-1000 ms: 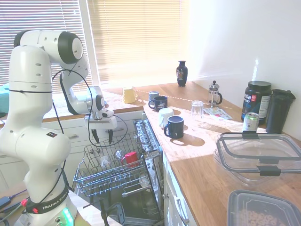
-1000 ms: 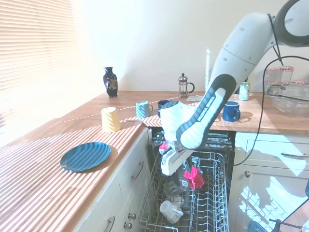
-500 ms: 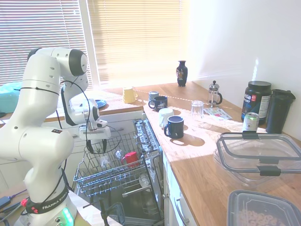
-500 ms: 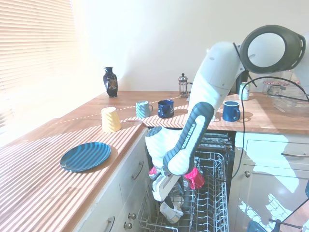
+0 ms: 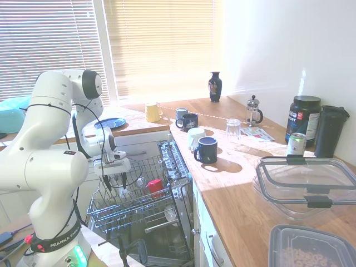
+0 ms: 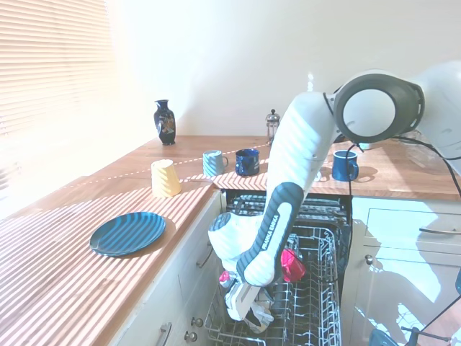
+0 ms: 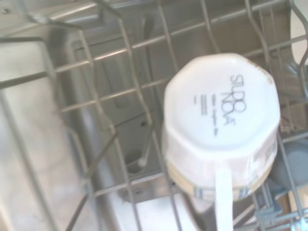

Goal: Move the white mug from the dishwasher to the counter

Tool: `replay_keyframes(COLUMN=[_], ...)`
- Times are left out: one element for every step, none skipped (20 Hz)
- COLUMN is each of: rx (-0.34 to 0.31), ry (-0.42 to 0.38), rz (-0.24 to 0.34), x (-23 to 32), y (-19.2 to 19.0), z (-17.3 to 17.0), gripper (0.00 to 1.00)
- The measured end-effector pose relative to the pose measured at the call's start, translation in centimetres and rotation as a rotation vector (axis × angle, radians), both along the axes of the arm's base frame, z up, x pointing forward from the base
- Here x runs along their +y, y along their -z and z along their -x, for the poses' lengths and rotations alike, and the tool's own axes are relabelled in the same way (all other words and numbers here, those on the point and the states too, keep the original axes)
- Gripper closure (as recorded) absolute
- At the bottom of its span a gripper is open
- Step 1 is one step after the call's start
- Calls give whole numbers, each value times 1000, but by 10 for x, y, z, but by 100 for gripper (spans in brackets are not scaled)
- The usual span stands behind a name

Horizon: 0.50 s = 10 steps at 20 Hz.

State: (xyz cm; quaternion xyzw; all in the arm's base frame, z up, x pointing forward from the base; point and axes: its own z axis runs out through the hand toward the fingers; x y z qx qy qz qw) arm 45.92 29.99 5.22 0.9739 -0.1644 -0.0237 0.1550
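You see the tabletop [image 5: 245,194] beside the open dishwasher [image 5: 142,208]. The arm reaches down into the rack [image 6: 317,317]. The mug [image 7: 221,127] sits upside down in the rack, directly below the fingers [image 5: 115,186]. Finger state: you cannot tell.

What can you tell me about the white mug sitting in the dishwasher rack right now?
The white ceramic mug sits upside down in the grey wire dishwasher rack, its flat base facing the wrist camera. The base is roughly octagonal and carries dark printed lettering. A thin band of colour seems to run around the faceted wall lower down, and a white handle juts from one side. Rack wires touch it. The end effector hangs right over it; its grip cannot be judged.
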Motion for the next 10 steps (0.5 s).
replay_keyframes(rx=[2,5,9,11,13,17,21,26,33,39], ry=[-1,-2,-3,-4,-4,-4,-3,-2,-3,-9], rz=[7,14,21,26,31,37,43,50,59,62], x=[0,0,-1,-1,-2,-4,-6,-9,-13,-15], y=[5,11,16,20,24,27,31,34,37,39], z=[-2,-4,-5,-6,-6,-5,-4,-3,-3,-3], gripper=[0,0,0,0,0,0,0,100,100,100])
